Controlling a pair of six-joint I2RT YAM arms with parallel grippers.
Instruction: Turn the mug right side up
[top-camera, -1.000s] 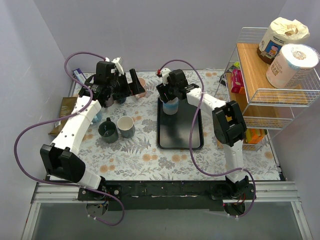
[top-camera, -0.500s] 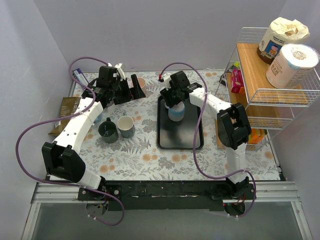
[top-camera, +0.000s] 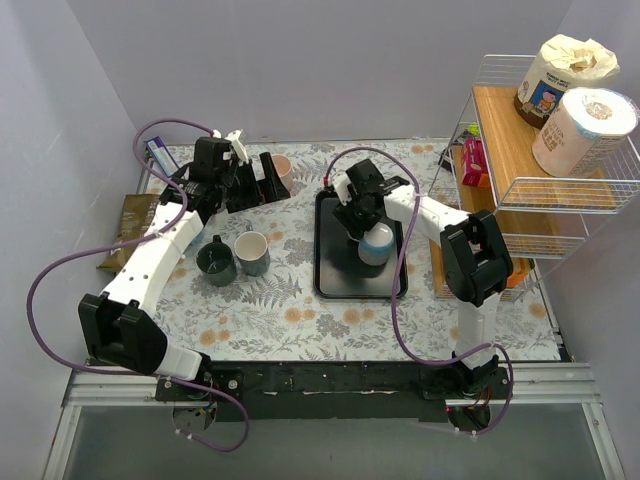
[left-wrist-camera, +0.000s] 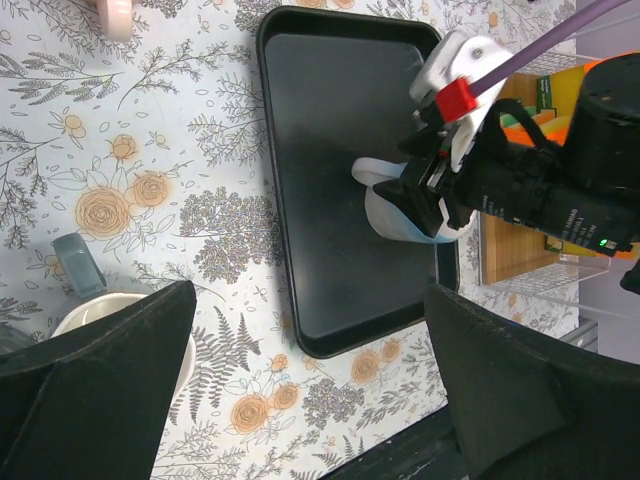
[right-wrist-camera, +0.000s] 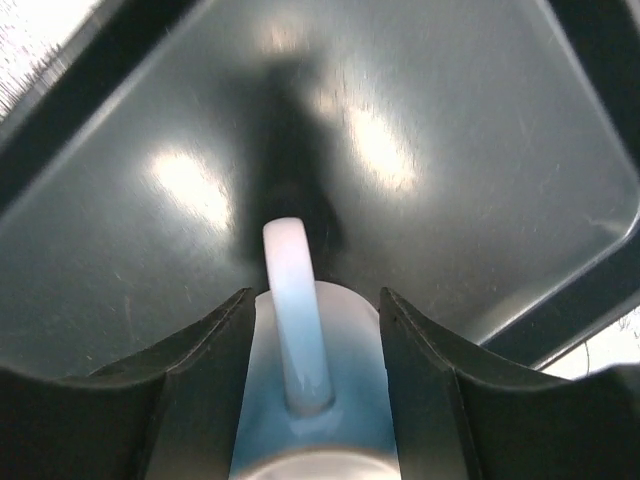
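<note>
The blue-and-white mug (top-camera: 376, 244) is held over the black tray (top-camera: 335, 275), upright, in my right gripper (top-camera: 365, 222). In the right wrist view the mug (right-wrist-camera: 312, 400) sits between both fingers (right-wrist-camera: 200, 390) with its white handle facing the camera. It also shows in the left wrist view (left-wrist-camera: 405, 205). My left gripper (top-camera: 262, 178) is open and empty, raised over the table's back left, near a pink cup (top-camera: 283, 166).
A dark green mug (top-camera: 217, 260) and a grey-and-white mug (top-camera: 252, 251) stand upright left of the tray. A wire shelf (top-camera: 545, 170) with jars and packets stands at the right. A brown packet (top-camera: 128, 225) lies at the left edge.
My right gripper has carried the mug toward the tray's near right. The left arm has shifted slightly.
</note>
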